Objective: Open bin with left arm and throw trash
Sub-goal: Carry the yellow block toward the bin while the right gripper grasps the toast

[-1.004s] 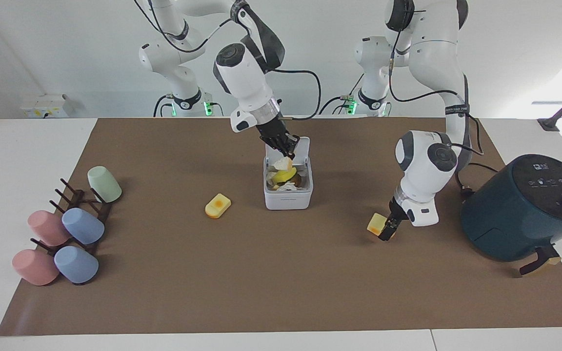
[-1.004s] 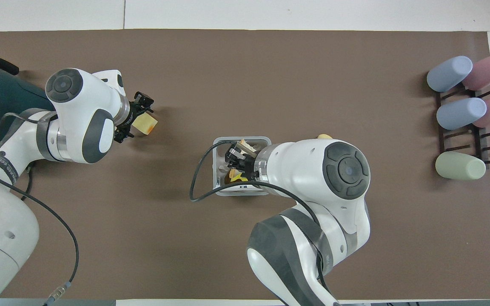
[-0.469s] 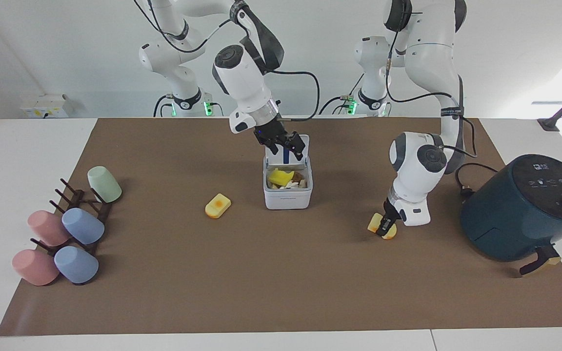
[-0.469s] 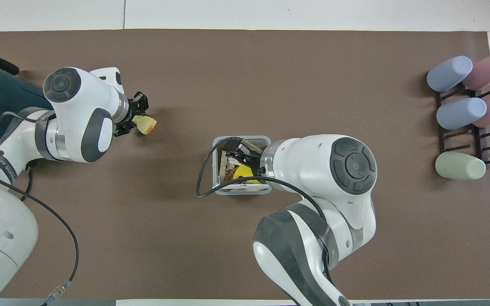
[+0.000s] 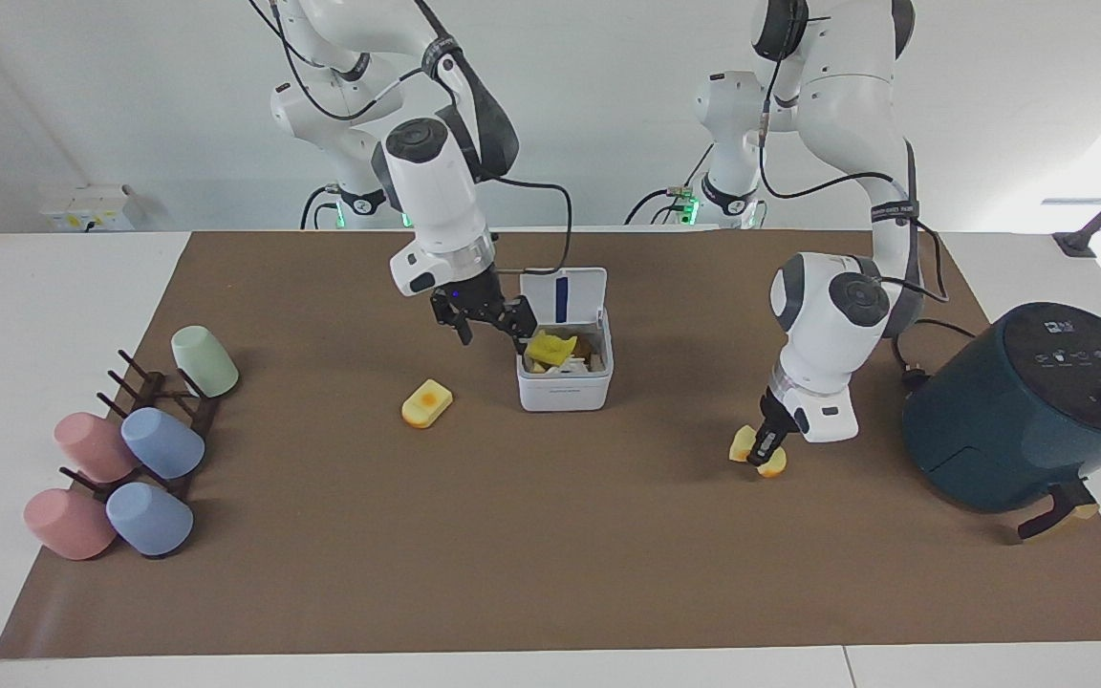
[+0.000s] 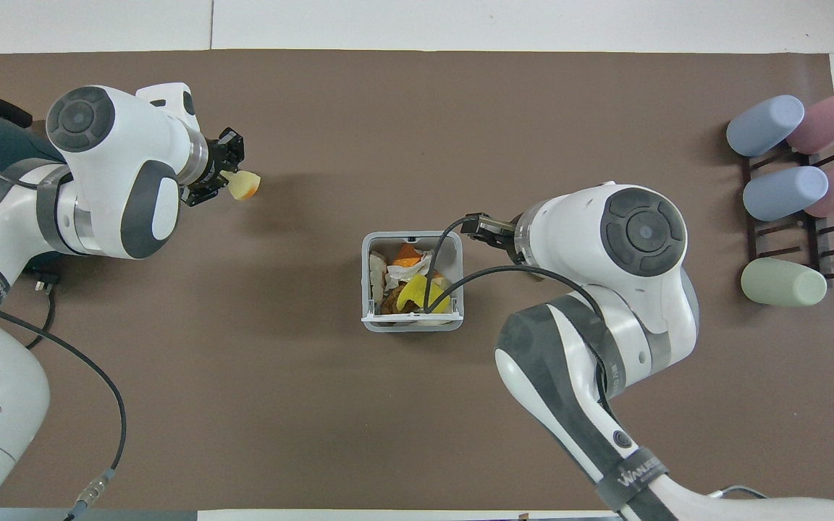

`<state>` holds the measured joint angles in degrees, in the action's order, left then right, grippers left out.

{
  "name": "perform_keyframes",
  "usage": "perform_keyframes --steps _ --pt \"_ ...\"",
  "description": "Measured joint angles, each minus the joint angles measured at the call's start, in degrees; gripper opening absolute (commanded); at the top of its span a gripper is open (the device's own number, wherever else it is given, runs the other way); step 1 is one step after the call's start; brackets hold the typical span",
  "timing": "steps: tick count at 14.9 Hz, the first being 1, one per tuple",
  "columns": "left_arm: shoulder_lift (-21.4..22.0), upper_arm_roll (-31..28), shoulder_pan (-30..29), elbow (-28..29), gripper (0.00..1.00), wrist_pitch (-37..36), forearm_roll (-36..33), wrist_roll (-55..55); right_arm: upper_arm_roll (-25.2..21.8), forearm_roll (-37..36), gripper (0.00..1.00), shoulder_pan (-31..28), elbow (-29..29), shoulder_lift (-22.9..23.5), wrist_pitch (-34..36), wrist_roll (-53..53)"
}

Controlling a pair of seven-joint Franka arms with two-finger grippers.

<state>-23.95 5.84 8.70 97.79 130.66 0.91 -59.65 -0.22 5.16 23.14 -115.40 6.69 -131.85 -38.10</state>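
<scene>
A white surface [image 5: 53, 315] carries a wide brown mat [image 5: 550, 535] under plain white walls. At the right arm's end stands a dark rack [image 5: 154, 401] of pastel cups [image 5: 163, 441]; at the left arm's end sits a dark teal air fryer [image 5: 1028, 406].

A second ago the right end effector [image 5: 485, 320] was above the bin [image 5: 565, 368] with a scrap between its fingers. Now it has moved away, released and empty, and hangs just beside the bin's rim, toward the right arm's end. The left end effector [image 5: 766, 447] stood open around the orange-rimmed wedge [image 5: 744, 443] then; now it is clenched on that wedge, low over the mat between the bin and the air fryer, the wedge touching or barely off the mat, I cannot tell which.

The bin is a small white rounded cube in the middle of the mat, its lid [image 5: 562, 294] standing up on the side nearer to the robots. Inside lie a yellow wedge [image 6: 417, 293], an orange bit and pale crumpled scraps. The yellow slab with the orange spot [image 5: 427, 403] lies on the mat near the bin, toward the right arm's end.
</scene>
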Motion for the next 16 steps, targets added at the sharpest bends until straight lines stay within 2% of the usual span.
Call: perform_keyframes --steps 4,6,9,12,14,15,16 --pt "1.13 5.78 0.21 -11.07 0.20 -12.10 0.20 0.05 -0.18 -0.67 1.00 -4.78 -3.21 0.00 -0.39 4.21" --pt "2.24 9.98 0.54 -13.84 0.20 -14.78 0.29 -0.07 -0.21 -0.74 1.00 -6.47 -4.18 0.05 -0.39 5.30" --pt "3.05 15.87 1.28 -14.06 0.20 -15.03 0.31 -0.21 -0.10 -0.74 1.00 -6.82 -5.56 1.15 -0.85 3.76" --pt "3.51 17.58 4.26 -11.35 0.20 -12.98 0.30 -0.20 0.33 -0.74 1.00 -6.71 -6.23 3.53 -2.91 -0.07" --pt "4.85 17.67 6.18 -6.29 0.20 -9.26 0.30 0.16 0.44 -0.74 0.86 -6.48 -6.48 5.17 -4.86 -3.97" --pt "5.59 17.69 6.72 -3.67 0.20 -7.65 0.30 0.50 0.45 -0.74 0.71 -6.17 -6.68 5.70 -5.68 -5.22" --pt "6.35 17.70 6.96 -1.10 0.20 -6.30 0.30 1.20 0.51 -0.74 0.43 -5.93 -7.14 6.08 -6.61 -6.07"
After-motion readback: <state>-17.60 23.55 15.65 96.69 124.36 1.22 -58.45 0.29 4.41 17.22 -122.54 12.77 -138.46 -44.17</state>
